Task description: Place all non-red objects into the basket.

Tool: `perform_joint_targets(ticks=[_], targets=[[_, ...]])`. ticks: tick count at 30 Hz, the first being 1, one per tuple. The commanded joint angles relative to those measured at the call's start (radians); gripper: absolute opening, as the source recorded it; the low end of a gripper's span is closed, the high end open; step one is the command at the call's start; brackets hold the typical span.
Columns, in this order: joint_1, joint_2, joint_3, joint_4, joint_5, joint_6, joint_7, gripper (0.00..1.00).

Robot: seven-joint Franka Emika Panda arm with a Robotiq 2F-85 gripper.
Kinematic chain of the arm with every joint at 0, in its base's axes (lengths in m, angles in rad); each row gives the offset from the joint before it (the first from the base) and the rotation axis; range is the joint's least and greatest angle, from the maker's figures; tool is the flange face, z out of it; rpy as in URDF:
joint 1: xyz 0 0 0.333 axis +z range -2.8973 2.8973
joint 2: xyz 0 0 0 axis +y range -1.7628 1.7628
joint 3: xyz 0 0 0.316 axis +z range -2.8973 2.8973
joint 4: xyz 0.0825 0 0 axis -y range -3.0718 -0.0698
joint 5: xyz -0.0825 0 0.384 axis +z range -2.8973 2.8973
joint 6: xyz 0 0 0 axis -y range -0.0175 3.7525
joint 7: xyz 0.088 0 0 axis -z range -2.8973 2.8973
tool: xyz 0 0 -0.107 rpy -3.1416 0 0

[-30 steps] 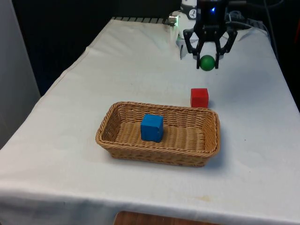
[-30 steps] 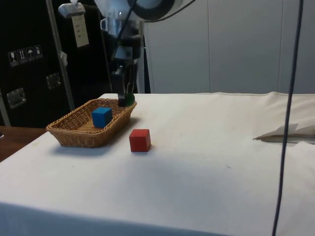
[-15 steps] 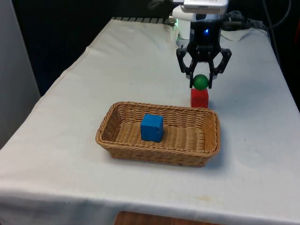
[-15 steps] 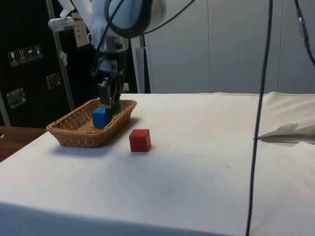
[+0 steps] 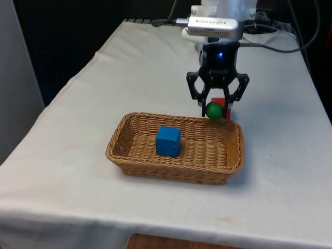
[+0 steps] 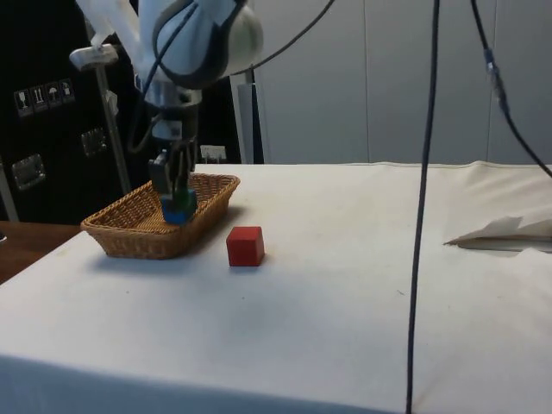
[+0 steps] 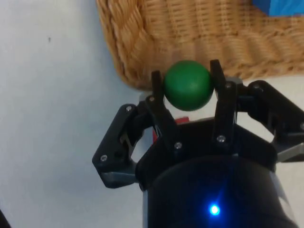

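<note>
My gripper [image 5: 214, 111] is shut on a green ball [image 5: 213, 110], held in the air just above the far rim of the wicker basket [image 5: 129, 154], near its corner on the front view's right. In the wrist view the green ball [image 7: 188, 85] sits pinched between the two fingers, over the basket's corner [image 7: 128, 52]. A blue cube [image 5: 168, 141] lies inside the basket. A red cube [image 6: 245, 246] rests on the cloth just beyond the basket, mostly hidden behind my gripper in the front view. In the side view my gripper [image 6: 175, 191] hangs over the basket [image 6: 129, 237].
A crumpled white paper [image 6: 504, 235] lies on the cloth far from the basket. Black cables [image 6: 423, 198] hang down in front of the side view. The table's edges fall away at both of the front view's sides.
My gripper has carried the green ball toward the basket and lower, passing over the red cube. The blue cube and red cube stayed put.
</note>
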Motion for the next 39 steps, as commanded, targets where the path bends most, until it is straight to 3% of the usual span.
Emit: perform_joint_targets(ticks=[1, 4, 5, 6, 9, 11, 12, 13, 21, 22, 23, 28, 29, 30, 31, 32, 33, 39], targets=[[-0.015, 0.023, 0.012, 0.033, 0.019, -0.015, -0.015, 0.0], [-0.02, 0.068, 0.013, 0.087, 0.036, -0.021, -0.022, 0.0], [-0.007, 0.056, -0.001, 0.068, 0.023, -0.01, -0.012, 0.0], [-0.021, 0.079, 0.012, 0.1, 0.041, -0.022, -0.024, 0.0], [-0.025, 0.122, 0.012, 0.148, 0.058, -0.026, -0.027, 0.0], [-0.027, 0.145, 0.013, 0.169, 0.069, -0.025, -0.03, 0.0], [-0.014, 0.138, -0.001, 0.159, 0.057, -0.016, -0.019, 0.0], [-0.028, 0.155, 0.013, 0.178, 0.073, -0.025, -0.031, 0.0], [-0.03, 0.196, 0.007, 0.212, 0.11, -0.019, -0.05, 0.0], [-0.022, 0.198, -0.002, 0.211, 0.103, -0.017, -0.041, 0.0], [-0.03, 0.197, 0.007, 0.212, 0.111, -0.019, -0.051, 0.0], [-0.029, 0.197, 0.006, 0.211, 0.114, -0.017, -0.053, 0.44], [-0.029, 0.197, 0.006, 0.211, 0.114, -0.017, -0.053, 0.63], [-0.029, 0.197, 0.005, 0.21, 0.114, -0.017, -0.053, 0.73], [-0.023, 0.198, -0.002, 0.21, 0.107, -0.017, -0.045, 0.82], [-0.029, 0.197, 0.005, 0.21, 0.114, -0.017, -0.054, 0.82], [-0.029, 0.197, 0.005, 0.21, 0.114, -0.017, -0.054, 0.96], [-0.03, 0.197, 0.005, 0.21, 0.114, -0.017, -0.054, 1.0]])
